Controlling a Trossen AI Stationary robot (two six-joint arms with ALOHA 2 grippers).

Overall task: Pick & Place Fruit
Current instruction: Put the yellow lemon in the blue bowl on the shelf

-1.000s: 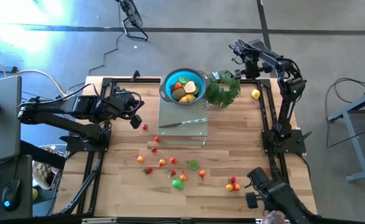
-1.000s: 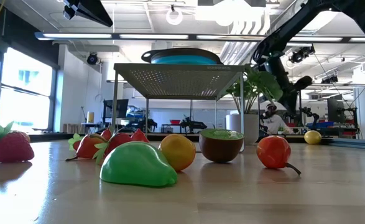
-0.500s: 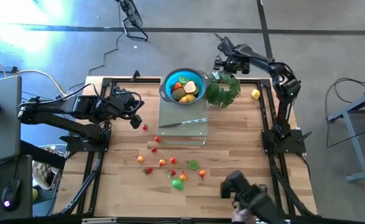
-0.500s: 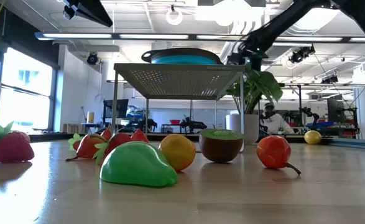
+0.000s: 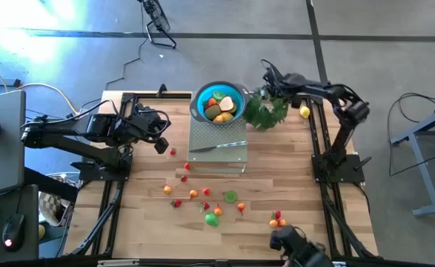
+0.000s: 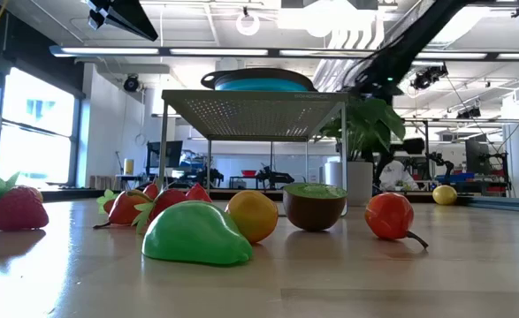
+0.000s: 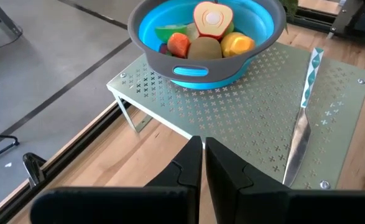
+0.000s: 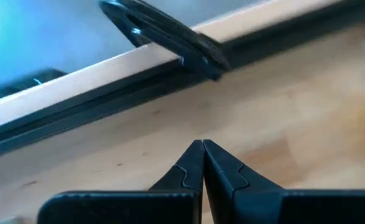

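Here, between picks: left gripper closed and empty beside the rack, right gripper likewise closed near the blue bowl; next, presumably, reopening over the yellow fruit at the far right.

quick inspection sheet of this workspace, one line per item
surface: wooden table, metal mesh stand on it
job's things: blue bowl with fruit on the stand; loose fruit scattered on the near part of the table, one yellow fruit at the far right
clutter: knife on the stand, leafy plant beside the bowl
grippers: left gripper shut, empty, left of the stand; right gripper shut, empty, above the plant
cables: cables on the floor
surroundings: desk, mouse at left
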